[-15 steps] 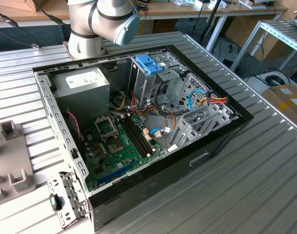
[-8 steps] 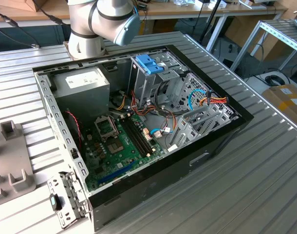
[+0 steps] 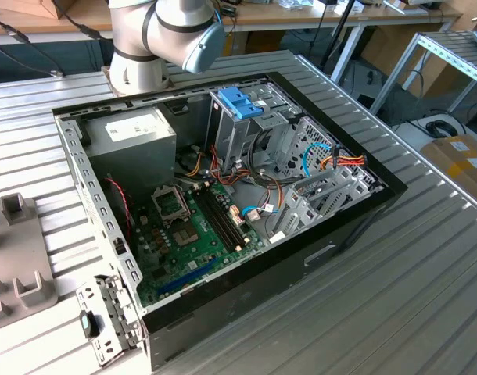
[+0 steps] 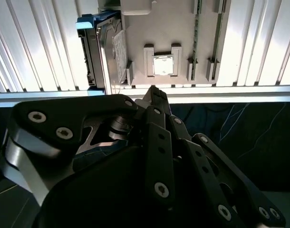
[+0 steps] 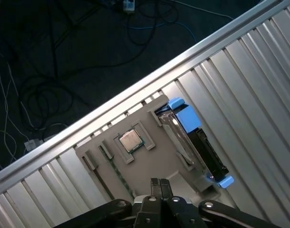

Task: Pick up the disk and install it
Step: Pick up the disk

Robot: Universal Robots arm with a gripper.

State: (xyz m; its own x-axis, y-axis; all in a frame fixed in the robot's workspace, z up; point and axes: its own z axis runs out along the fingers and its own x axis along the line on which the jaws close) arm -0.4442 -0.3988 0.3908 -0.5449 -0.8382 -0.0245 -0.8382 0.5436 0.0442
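In the first wrist view the gripper is closest to me. Its 2 black fingertips are pressed together with nothing between them, so it is narrow and carrying nothing. It hangs well clear above a grey fixture tray that lies on the slatted aluminium table.

On that tray a processor chip sits in 1 square holder. Just beside it the disk stands on edge, as far as I can tell in a slot of the tray, with its light blue frame at both ends. The second wrist view shows its labelled silver face turned toward the chip. Past the table's rail is dark floor strewn with cables.

I judge the disk stiff and dense, rather heavy for its size, smooth on its metal faces and unfriendly to knocks. Standing like this, it offers its 2 broad faces along the free edge, so a hold astride them, squarely and not at a corner, looks the safest.

In the exterior view the same tray lies at the lower left of the frame. The open computer case fills the middle, with its metal cage and blue handle farther back. The arm rises at the top.
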